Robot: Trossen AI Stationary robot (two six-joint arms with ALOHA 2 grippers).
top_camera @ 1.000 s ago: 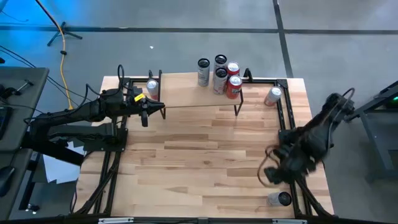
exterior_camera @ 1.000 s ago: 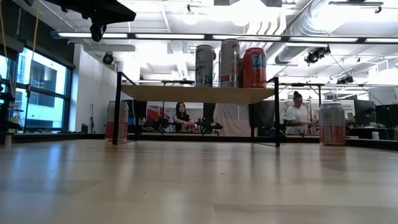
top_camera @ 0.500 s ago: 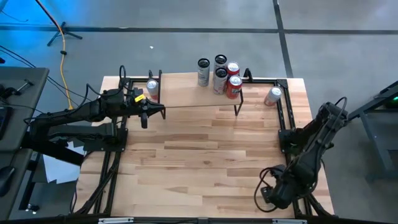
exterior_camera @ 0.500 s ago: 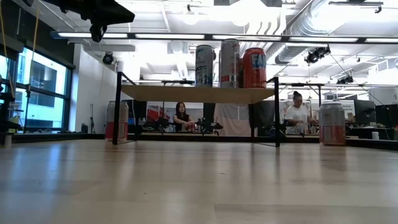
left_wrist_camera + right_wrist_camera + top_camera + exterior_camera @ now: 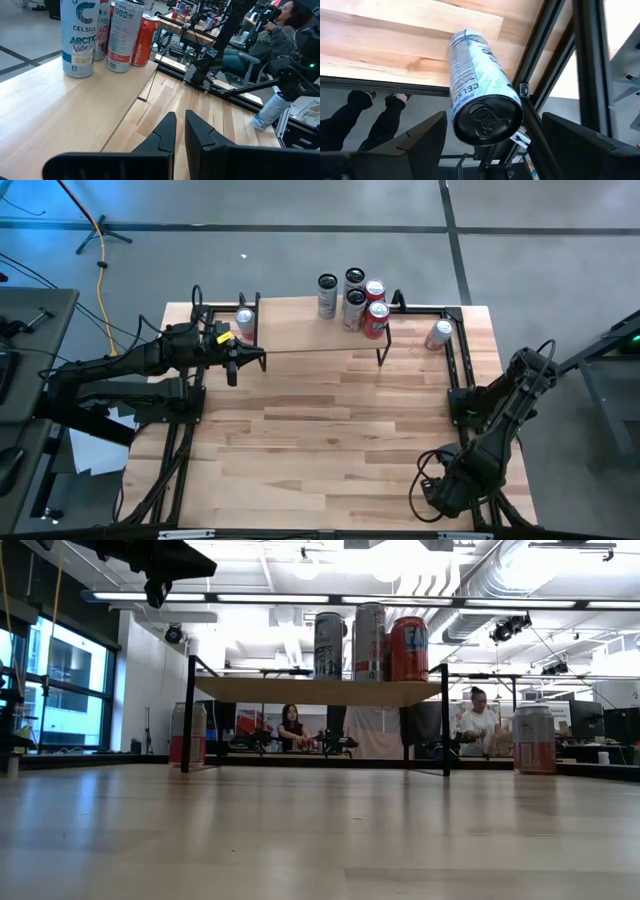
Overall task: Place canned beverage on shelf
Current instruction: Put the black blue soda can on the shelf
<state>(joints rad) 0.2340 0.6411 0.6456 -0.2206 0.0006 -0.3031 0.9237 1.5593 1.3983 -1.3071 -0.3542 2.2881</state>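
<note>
- Five cans (image 5: 355, 302) already stand upright on the shelf (image 5: 300, 332), grouped at its far right corner; this part of the task looks done.
- One can (image 5: 476, 95) stands upright at the table's near right corner, well apart from the shelf. I judge it is the next one to place.
- This standing can is slim and pale, with small dark print on its side and a dark end with the pull tab turned toward the right wrist camera.
- The right gripper (image 5: 492, 137) has come down to it with fingers spread wide on both sides of the can, not yet closed on it.
- The left gripper (image 5: 250, 359) waits at the shelf's left end, fingers closed together and empty.
- Two other cans stand on the table: one (image 5: 244, 321) at the shelf's left end, one (image 5: 438, 334) just right of the shelf.
</note>
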